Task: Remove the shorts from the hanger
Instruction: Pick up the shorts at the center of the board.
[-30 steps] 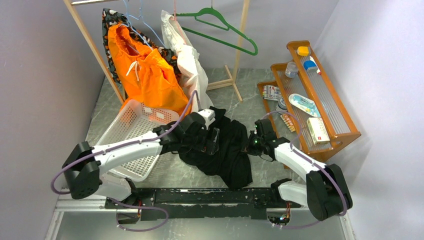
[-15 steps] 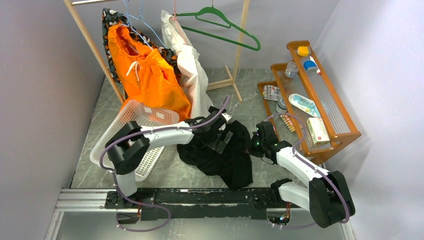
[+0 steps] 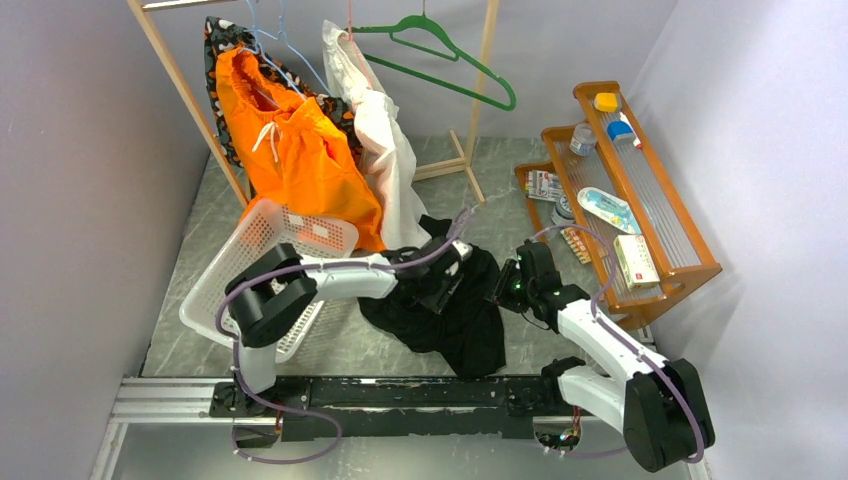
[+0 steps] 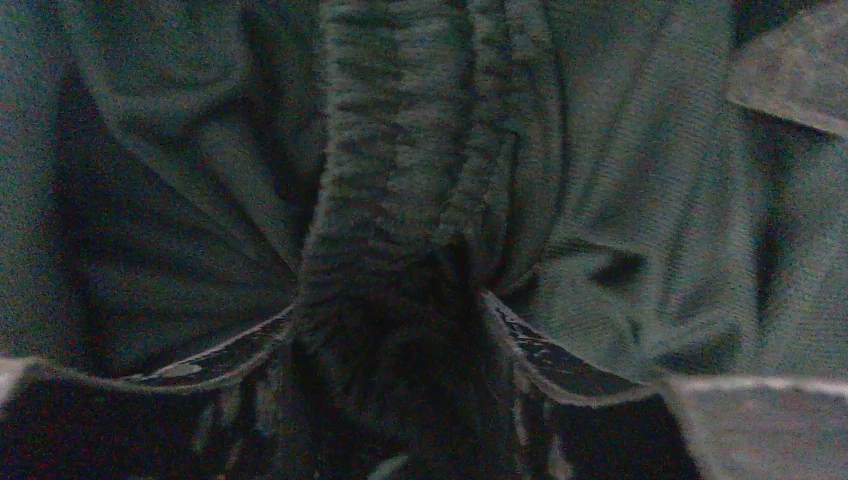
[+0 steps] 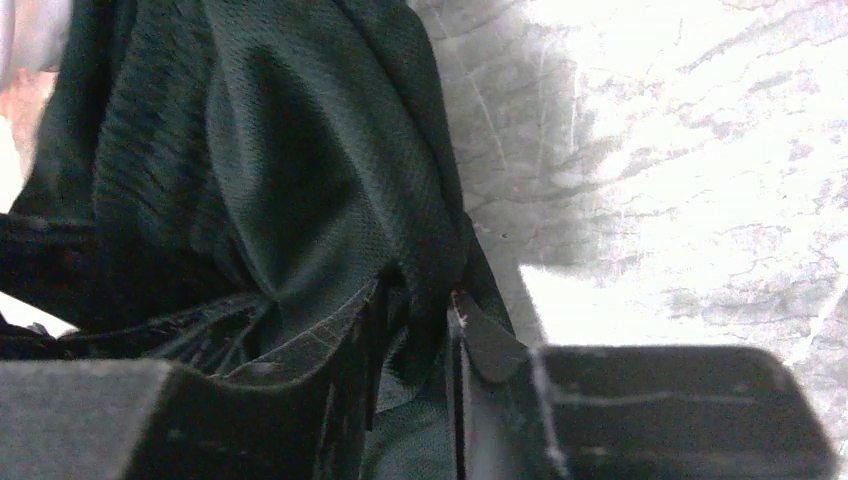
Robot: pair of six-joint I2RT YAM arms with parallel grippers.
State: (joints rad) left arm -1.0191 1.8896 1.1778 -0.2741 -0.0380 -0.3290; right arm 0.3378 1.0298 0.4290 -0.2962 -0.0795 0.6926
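Left gripper point(image 4: 390, 310) and right gripper point(image 5: 415, 300) both straddle black garment point(image 3: 470, 320) folds, grip unclear; the black shorts lie on the tabletop, already off the green hanger

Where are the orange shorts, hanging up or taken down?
Hanging up. The orange shorts hang from a pale blue hanger on the wooden rack, draping down toward the white basket.
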